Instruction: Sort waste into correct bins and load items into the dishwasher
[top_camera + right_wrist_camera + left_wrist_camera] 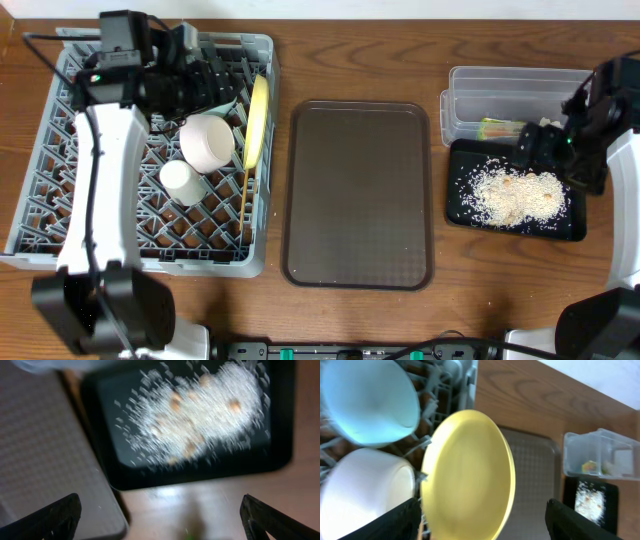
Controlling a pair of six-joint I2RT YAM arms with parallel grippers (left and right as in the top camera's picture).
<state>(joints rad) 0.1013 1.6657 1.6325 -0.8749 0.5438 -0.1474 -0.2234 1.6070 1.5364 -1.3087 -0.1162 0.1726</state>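
- Left gripper (481, 510): fingers (395, 522) are wide apart with nothing between them. It hovers over the top of the dish rack (200, 265), which fills the left of the overhead frame.
- Yellow plate (467, 475): stands on edge between pegs along the rack's right side. Judged reason: upright it takes one slot and drains.
- White bowl (207, 142): leans tipped among the pegs just left of the plate, with the white cup (182, 182) at its lower left.
- Blue bowl (370, 400): sits at the upper left of the left wrist view, next to the white bowl. The arm mostly hides it from overhead.
- Chopsticks (245, 205): a thin wooden line runs down the rack below the plate. I cannot tell whether both are there.
- Brown tray (360, 190): lies at centre frame, between the rack and the bins.
- Right gripper (160, 505): fingers are spread and hold nothing. It hangs above the black tray (465, 215) at the right of the overhead frame.
- Crumbs (515, 195): heaped in the middle of the black tray.
- Wrapper (495, 128): lies in the clear tub (520, 80), which touches the black tray's upper edge. Food and packaging are apart, one bin each.
- Judgement: sorting and loading look complete, since neither gripper holds anything.
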